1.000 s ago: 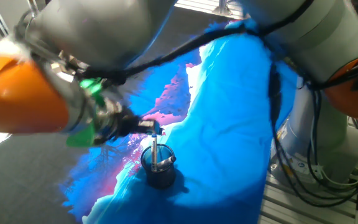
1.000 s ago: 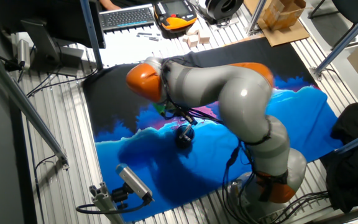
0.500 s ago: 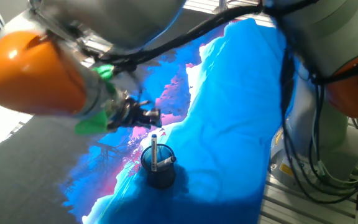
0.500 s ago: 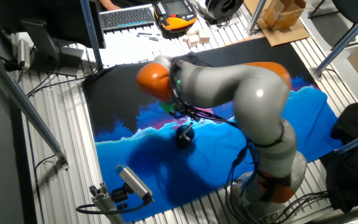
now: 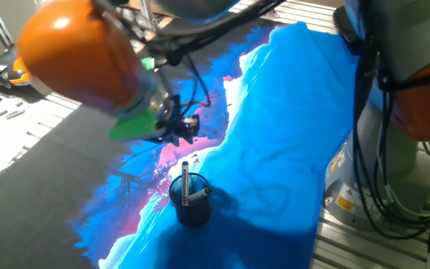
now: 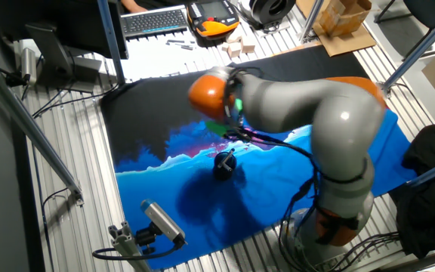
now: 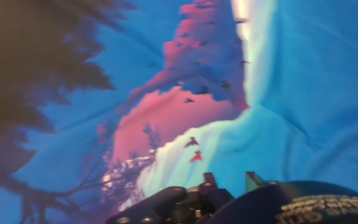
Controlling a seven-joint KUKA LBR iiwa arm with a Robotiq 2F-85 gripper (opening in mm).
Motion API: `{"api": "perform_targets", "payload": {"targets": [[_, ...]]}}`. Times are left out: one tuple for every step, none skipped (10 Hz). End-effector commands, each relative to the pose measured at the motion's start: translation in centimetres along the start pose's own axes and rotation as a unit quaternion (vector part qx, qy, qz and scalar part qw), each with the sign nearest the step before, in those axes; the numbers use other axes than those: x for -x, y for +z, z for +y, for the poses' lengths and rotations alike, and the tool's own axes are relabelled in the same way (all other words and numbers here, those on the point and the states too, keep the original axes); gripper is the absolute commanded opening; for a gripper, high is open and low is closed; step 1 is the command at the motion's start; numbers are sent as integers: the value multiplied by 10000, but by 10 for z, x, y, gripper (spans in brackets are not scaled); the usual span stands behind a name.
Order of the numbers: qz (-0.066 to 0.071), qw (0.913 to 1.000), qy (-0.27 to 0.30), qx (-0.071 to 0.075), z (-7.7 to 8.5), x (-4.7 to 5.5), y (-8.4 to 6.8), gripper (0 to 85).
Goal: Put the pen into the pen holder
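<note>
Pen (image 5: 186,181) stands upright in the pen holder (image 5: 191,202), upper part of barrel sticking out above the rim and leaning on it. The holder sits on the blue printed cloth (image 5: 290,127), by the pale shoreline near its middle.

Change over the last second: gripper (image 5: 181,128) was directly over the pen's top, nearly touching it; it has since lifted and moved back, away from the cup, and now hangs above the pink area of the cloth, well clear of the pen. Pen and holder have not shifted meanwhile. Reading: the pen has been released inside the cup and the arm is retreating, so the task looks done, with only the withdrawal left.

Fingers: nothing is held between them. They are dark and motion-blurred in the one fixed view; in the hand view only two short tips show at the lower edge with a gap between, so probably parted, but I cannot tell for certain.

Hidden or unclear:
- hand view shows neither pen nor holder, only cloth
- the other fixed view shows the holder (image 6: 224,165) as a small dark blob just beside the arm; the pen there shows only as a light grey bar across its top
- the pen's lower end is inside the cup, not visible, so depth of seating unknown
</note>
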State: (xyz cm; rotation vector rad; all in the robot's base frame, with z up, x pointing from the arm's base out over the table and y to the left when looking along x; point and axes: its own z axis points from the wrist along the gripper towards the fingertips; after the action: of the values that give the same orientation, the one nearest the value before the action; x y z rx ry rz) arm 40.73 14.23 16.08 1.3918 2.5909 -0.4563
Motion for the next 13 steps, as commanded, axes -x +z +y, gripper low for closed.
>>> {"api": "perform_targets", "payload": {"targets": [[82, 9992, -307, 240, -1, 5, 1, 170], [169, 9972, -561, 453, -2, 10, 3, 0], [243, 9954, -714, 584, 0, 12, 3, 0], [285, 9929, -914, 711, 1, 12, 4, 0], [324, 9895, -1142, 827, 3, 14, 5, 0], [356, 9850, -1424, 912, 4, 16, 7, 0], [562, 9729, -1898, 1195, 7, 21, 11, 0], [667, 9655, -2160, 1290, 8, 25, 14, 0], [771, 9628, -2195, 1372, 12, 26, 16, 0], [816, 9610, -2233, 1414, 13, 27, 18, 0], [816, 9610, -2233, 1414, 14, 27, 19, 0], [840, 9599, -2247, 1449, 16, 27, 19, 0], [825, 9604, -2248, 1421, 16, 27, 19, 0]]}}
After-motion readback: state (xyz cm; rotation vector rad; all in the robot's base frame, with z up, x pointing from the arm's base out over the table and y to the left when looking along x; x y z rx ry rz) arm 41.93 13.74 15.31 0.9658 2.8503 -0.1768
